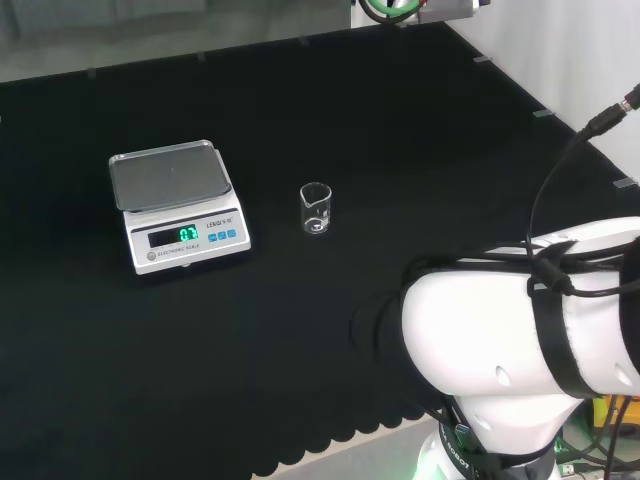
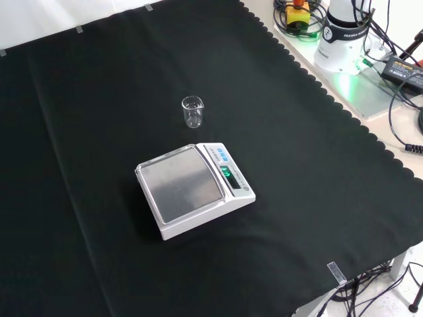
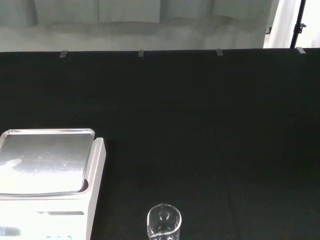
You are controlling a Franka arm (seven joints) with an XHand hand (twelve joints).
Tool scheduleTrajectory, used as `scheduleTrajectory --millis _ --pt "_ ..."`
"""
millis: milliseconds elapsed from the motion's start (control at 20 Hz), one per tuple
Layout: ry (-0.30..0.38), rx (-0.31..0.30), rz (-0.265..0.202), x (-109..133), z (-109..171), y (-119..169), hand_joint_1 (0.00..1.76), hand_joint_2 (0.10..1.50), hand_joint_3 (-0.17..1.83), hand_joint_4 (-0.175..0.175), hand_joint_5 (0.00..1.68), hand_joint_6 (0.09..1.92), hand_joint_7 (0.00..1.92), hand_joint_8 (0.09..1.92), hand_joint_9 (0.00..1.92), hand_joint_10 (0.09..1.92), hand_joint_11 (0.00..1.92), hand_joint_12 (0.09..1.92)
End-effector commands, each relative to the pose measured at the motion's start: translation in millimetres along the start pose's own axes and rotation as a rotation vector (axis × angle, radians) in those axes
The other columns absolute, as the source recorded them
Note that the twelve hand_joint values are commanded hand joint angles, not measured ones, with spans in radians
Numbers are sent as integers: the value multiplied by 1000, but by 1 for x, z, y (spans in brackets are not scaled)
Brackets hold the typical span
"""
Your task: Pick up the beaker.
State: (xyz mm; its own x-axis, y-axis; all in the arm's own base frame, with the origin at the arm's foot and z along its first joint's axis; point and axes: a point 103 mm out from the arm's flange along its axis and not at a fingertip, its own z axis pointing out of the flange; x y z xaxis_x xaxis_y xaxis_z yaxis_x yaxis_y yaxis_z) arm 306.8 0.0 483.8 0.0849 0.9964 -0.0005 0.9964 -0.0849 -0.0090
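A small clear glass beaker (image 1: 315, 208) stands upright on the black cloth, just right of the scale in the head view. The front view has the beaker (image 2: 193, 111) a little beyond the scale, with bare cloth all around it. Seen from the wrist camera, the beaker (image 3: 163, 223) is close and looks empty. Nothing touches it.
A white electronic scale (image 1: 178, 205) with a steel pan stands beside the beaker; the scale (image 2: 195, 189) sits mid-cloth in the front view, and the scale (image 3: 47, 175) also shows at the wrist. The arm's white link (image 1: 520, 340) rises at the head view's right. Cables and the arm's base (image 2: 344, 33) lie beyond the cloth's scalloped edge.
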Motion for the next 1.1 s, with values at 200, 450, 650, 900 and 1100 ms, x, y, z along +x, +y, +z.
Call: scheduleTrajectory --millis 200,450,650,900,1100 --pt "-24 -34 -9 -3 2 0 8 1006 186 -18 13 87 6 236 7 464 6 1429" --pt "-26 -57 -2 -6 6 1 0 1004 196 -21 18 87 0 295 0 529 0 1446" --pt "-25 -80 -3 -3 22 9 0 997 205 -24 45 87 0 400 0 646 0 1486" --pt "5 -56 -1 -1 62 33 0 987 216 -25 85 87 0 519 28 764 1 1530" --pt "69 -31 -14 0 104 59 0 981 218 -26 103 87 0 557 52 796 6 1538"
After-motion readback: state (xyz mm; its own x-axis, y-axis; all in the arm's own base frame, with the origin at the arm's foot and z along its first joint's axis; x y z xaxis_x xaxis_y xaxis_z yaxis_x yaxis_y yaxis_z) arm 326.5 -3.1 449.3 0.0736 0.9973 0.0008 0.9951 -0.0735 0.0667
